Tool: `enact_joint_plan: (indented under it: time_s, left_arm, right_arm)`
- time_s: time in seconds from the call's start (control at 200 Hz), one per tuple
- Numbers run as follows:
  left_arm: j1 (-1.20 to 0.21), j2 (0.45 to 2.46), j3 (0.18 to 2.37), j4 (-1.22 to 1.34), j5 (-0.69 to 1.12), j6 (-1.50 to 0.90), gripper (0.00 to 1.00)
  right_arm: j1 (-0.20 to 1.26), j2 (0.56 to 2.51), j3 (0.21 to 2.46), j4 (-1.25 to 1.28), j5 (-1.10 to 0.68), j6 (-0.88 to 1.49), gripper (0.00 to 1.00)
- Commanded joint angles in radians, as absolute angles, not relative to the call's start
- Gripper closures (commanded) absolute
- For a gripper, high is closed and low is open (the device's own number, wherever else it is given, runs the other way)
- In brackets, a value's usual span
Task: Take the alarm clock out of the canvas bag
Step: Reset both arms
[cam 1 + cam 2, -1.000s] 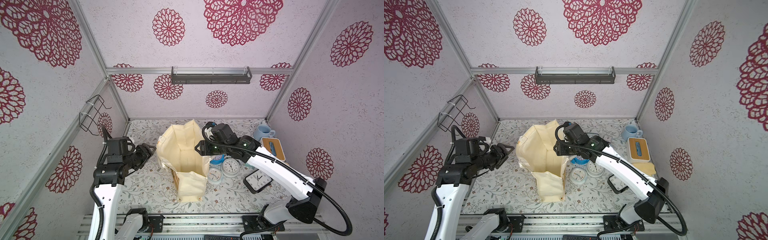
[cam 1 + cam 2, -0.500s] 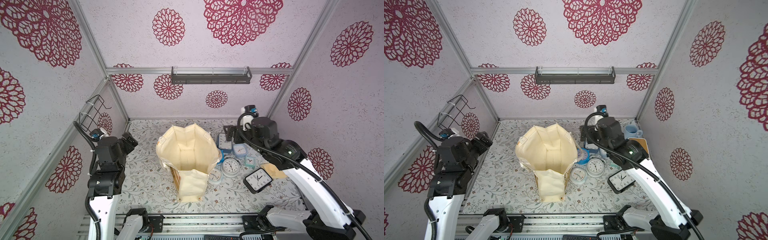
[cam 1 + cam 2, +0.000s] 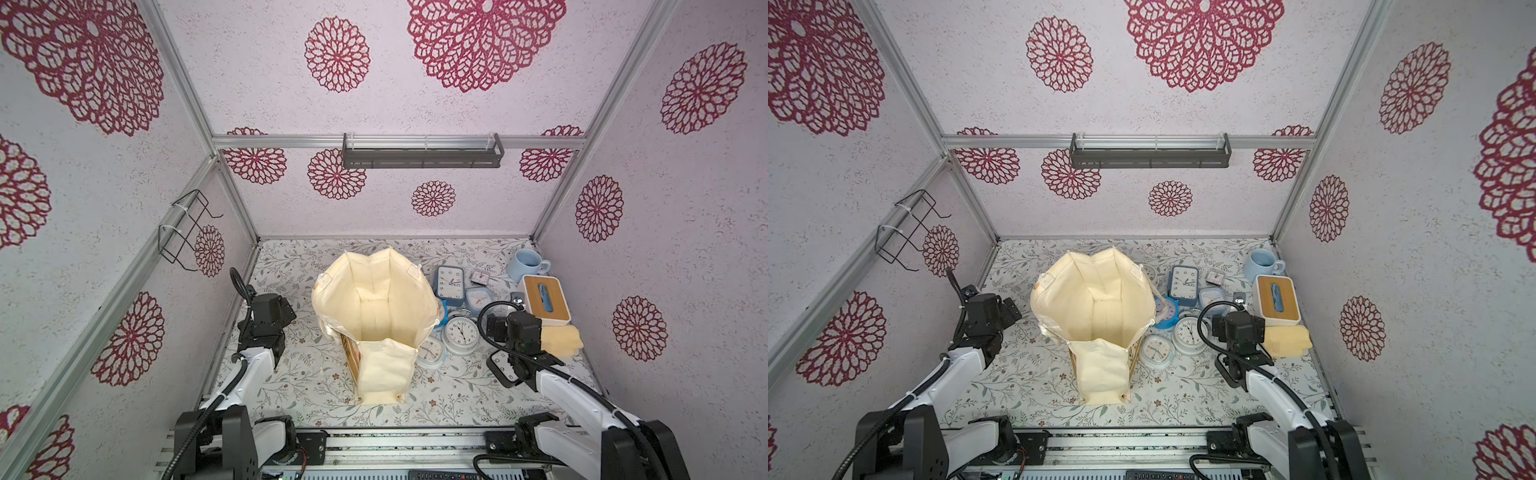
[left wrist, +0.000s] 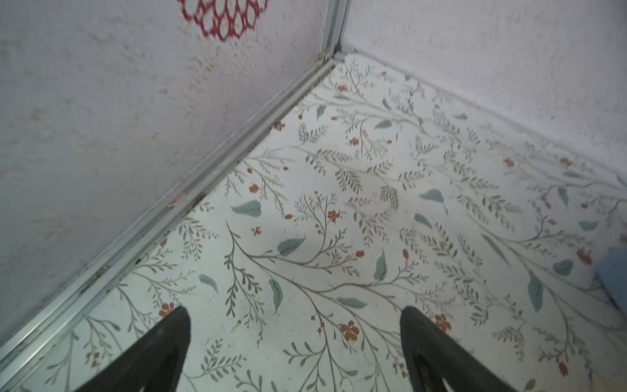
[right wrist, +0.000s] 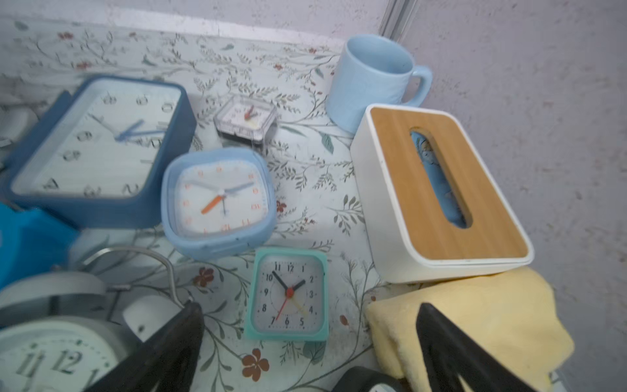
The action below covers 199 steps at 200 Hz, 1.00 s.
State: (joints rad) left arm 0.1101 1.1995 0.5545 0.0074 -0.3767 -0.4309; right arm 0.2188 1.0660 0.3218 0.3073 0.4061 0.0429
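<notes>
both arms had drawn back from the large cream canvas bag (image 3: pixel 374 299), which stood upright and gaping open mid-way across the floral-printed tabletop (image 3: pixel 299 374). the left gripper (image 4: pixel 293 310) hung spread wide and empty near the side wall. the right gripper (image 5: pixel 309 305), equally spread and empty, faced a small mint-green square alarm clock (image 5: pixel 287 294) lying outside the bag.

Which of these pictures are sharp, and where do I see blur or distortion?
Right wrist view: the teal clock is sharp, the dark blue clock is smeared. Left wrist view: slightly soft, table print still readable. Both top views: the bag is sharp and evenly lit; the side walls lean outward from the wide lens.
</notes>
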Motion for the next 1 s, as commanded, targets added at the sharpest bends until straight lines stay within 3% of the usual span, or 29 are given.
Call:
enact_joint_plan:
  time_s: [0.0,0.055,0.115,0.215,0.29,0.475,0.645,0.991]
  left_arm:
    - [0.124,1.249,0.553,0.314,-0.293,-0.351,0.03]
    - [0.127,1.288,0.508,0.464,-0.260,-0.324,0.01]
    - [0.135,1.323,0.557,0.360,-0.256,-0.322,0.02]
    - [0.132,1.369,0.447,0.603,-0.218,-0.266,0.00]
    - [0.139,1.367,0.477,0.530,-0.180,-0.260,0.00]
    - [0.133,1.354,0.460,0.555,-0.112,-0.235,0.01]
    - [0.024,1.292,0.368,0.670,-0.220,-0.160,0.01]
    - [0.051,1.396,0.511,0.506,-0.155,-0.177,0.01]
  right_arm:
    - [0.213,1.153,0.261,0.807,0.391,-0.033,0.02]
    - [0.207,1.236,0.266,0.878,0.392,-0.038,0.02]
    - [0.197,1.328,0.284,0.939,0.393,-0.038,0.02]
    - [0.179,1.423,0.343,0.937,0.367,-0.084,0.02]
    - [0.145,1.481,0.347,1.003,0.312,-0.094,0.02]
    - [-0.034,1.506,0.396,0.915,0.030,0.032,0.02]
    - [-0.034,1.499,0.378,0.944,0.025,0.027,0.01]
    - [-0.022,1.496,0.353,0.985,0.040,0.015,0.01]
